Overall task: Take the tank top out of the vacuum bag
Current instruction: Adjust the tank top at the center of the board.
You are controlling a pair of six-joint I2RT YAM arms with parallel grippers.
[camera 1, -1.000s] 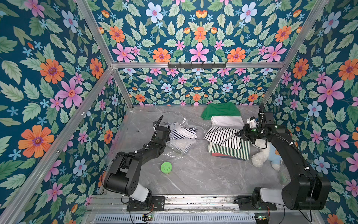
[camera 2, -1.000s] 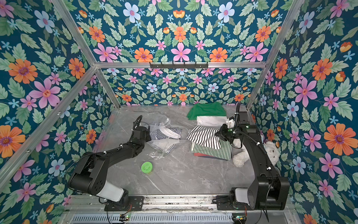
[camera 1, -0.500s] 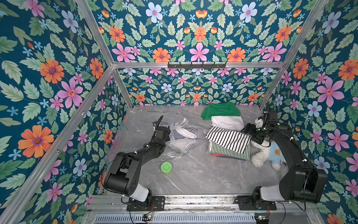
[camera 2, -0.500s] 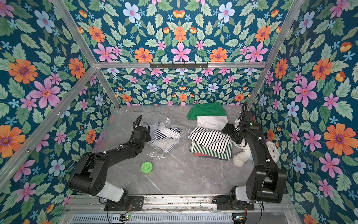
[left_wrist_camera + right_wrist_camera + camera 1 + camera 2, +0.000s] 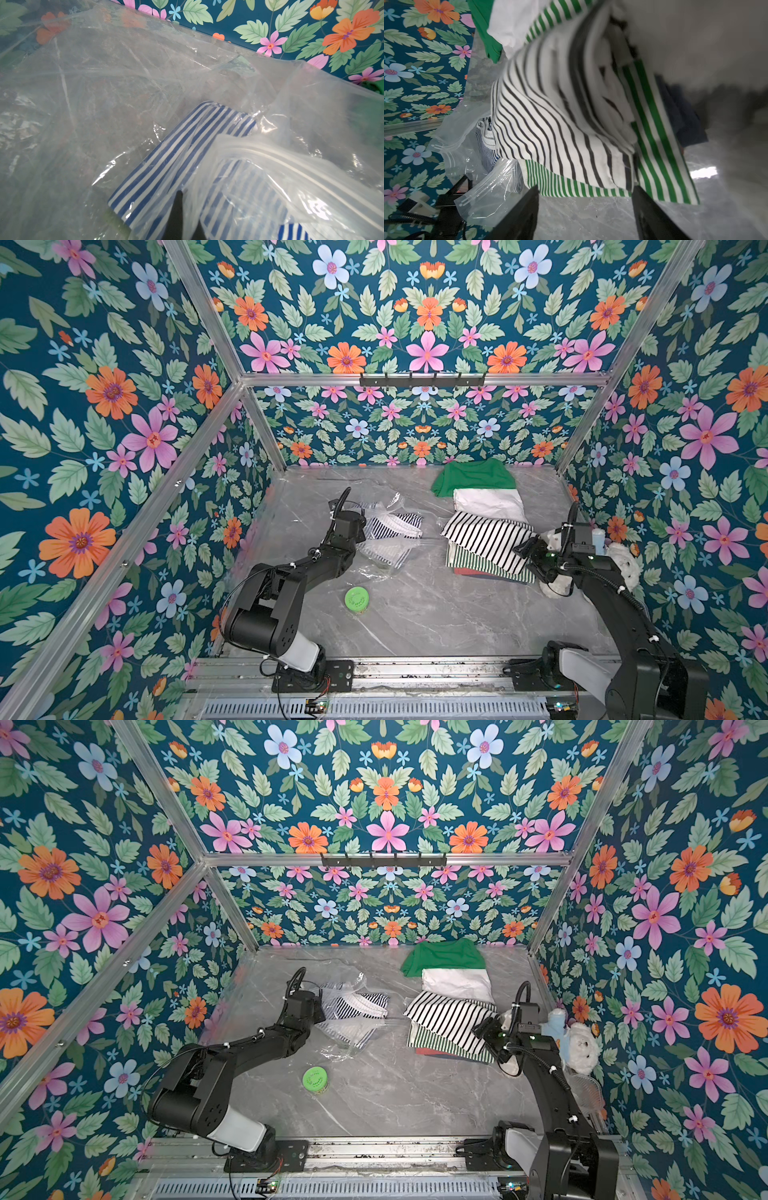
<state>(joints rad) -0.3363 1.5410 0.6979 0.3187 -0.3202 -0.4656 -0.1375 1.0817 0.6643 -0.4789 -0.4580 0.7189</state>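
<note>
Crinkly, glossy clear vacuum bag (image 5: 384, 562) sprawls on grey marble-look bench (image 5: 415, 626), on left arm's side, zip-strip edge toward folded-clothes stack. Navy-striped garment (image 5: 166, 158) lies inside, under film. Left pincer (image 5: 179, 205) closed, black tip buried among plastic folds; whether film is pinched, cannot tell. Right pincer (image 5: 585, 188) open, jaws wide apart, empty, just beside stack: black-striped knit (image 5: 486, 539) on top, over green-striped cloth (image 5: 469, 563); white fold (image 5: 486, 504) and plain green shirt (image 5: 473, 477) behind. Round green lid (image 5: 356, 598) near bag
</note>
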